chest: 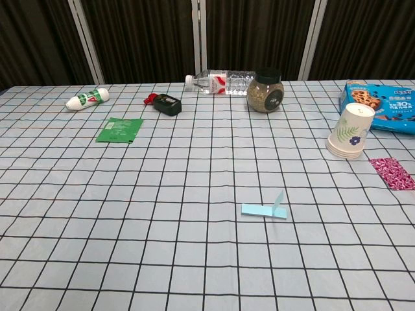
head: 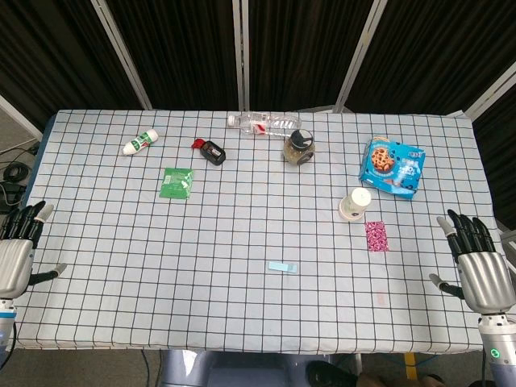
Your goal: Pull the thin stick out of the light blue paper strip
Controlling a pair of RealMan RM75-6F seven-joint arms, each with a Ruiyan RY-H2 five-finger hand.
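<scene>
Light blue paper strip (chest: pixel 264 210) lying left-right, right end upturned, both robot hands (head: pixel 16 254) (head: pixel 480 270) spread, empty

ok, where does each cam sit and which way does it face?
Head view: high above the near table edge, angled steeply down over the whole table; shows the left hand and right hand, both open at the near corners.
Chest view: lower, looking forward across the tabletop toward the dark curtain; no hands or arms show.
Shared: light blue paper strip, paper cup stack, jar, bottle.
</scene>
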